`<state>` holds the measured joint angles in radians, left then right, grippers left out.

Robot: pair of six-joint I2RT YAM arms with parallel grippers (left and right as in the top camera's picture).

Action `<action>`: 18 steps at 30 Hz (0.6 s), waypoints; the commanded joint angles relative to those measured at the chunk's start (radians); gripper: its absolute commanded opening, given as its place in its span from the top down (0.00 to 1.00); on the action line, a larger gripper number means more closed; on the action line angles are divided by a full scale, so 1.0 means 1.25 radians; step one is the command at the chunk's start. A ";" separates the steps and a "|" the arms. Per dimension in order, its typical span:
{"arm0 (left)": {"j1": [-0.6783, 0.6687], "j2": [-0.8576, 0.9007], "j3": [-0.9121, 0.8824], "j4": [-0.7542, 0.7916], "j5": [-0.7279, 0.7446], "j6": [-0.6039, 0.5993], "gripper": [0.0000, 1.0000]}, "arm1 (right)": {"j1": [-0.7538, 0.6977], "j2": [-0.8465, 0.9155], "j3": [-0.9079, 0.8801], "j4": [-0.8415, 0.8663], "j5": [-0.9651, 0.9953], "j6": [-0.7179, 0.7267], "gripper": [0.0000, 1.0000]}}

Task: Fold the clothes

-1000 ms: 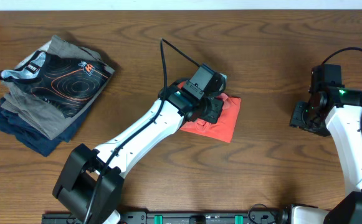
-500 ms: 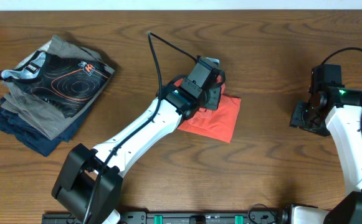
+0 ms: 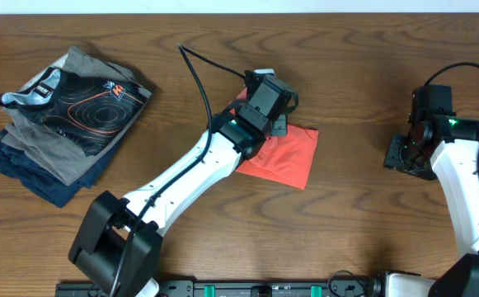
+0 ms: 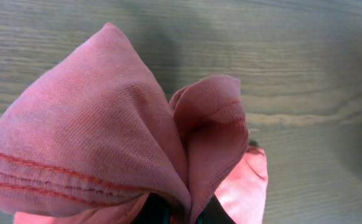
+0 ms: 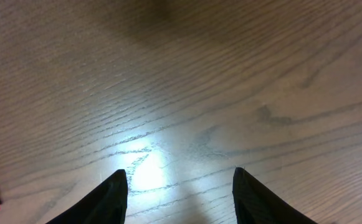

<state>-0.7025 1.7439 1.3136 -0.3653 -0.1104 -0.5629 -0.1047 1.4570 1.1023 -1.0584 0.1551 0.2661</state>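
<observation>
Your left gripper [image 3: 272, 107] is pinched shut on a lifted hem of the coral-red T-shirt [image 3: 287, 157] lying mid-way across the table [image 3: 363, 49], so you're mid-fold: carry that hem over and lay it flat, while your right gripper [image 5: 179, 186] waits half-open, empty, well apart.

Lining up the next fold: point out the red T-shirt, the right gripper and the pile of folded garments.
red T-shirt [image 3: 287, 157], overhead view, its flat lower-right part.
right gripper [image 5: 179, 182], right wrist view, midway between its fingertips.
pile of folded garments [image 3: 78, 103], overhead view, the black top garment.
</observation>
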 commanded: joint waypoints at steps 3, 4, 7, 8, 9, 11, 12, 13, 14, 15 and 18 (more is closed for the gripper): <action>-0.042 0.029 0.015 -0.037 0.022 -0.012 0.94 | -0.005 -0.005 0.011 -0.002 0.010 -0.011 0.48; -0.048 0.038 0.015 -0.039 0.031 -0.011 0.94 | -0.005 -0.005 0.011 -0.002 0.010 -0.011 0.48; -0.066 0.060 0.015 -0.036 0.066 -0.008 0.94 | -0.005 -0.005 0.011 -0.004 0.010 -0.011 0.48; -0.072 0.064 0.015 -0.034 0.068 -0.008 0.94 | -0.005 -0.005 0.011 -0.004 0.010 -0.011 0.48; -0.076 0.065 0.015 -0.035 0.068 -0.008 0.93 | -0.005 -0.005 0.011 -0.005 0.009 -0.011 0.48; -0.085 0.065 0.015 -0.031 0.078 -0.002 0.68 | -0.005 -0.005 0.011 -0.004 0.002 -0.011 0.48; -0.087 0.063 0.016 -0.022 0.106 0.022 0.57 | -0.005 -0.005 0.011 -0.004 -0.004 -0.011 0.48; -0.087 0.057 0.016 -0.011 0.159 0.062 0.52 | -0.005 -0.005 0.011 -0.004 -0.008 -0.011 0.48; -0.087 0.049 0.020 -0.008 0.200 0.089 0.46 | -0.005 -0.005 0.011 -0.004 -0.012 -0.011 0.47; -0.085 0.034 0.028 -0.012 0.232 0.115 0.41 | -0.005 -0.005 0.011 -0.003 -0.019 -0.011 0.47; -0.064 -0.036 0.058 -0.039 0.244 0.186 0.38 | -0.004 -0.005 0.011 0.011 -0.092 -0.056 0.46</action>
<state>-0.8062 1.8027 1.3239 -0.4015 0.1104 -0.4606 -0.1047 1.4570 1.1023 -1.0546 0.1230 0.2523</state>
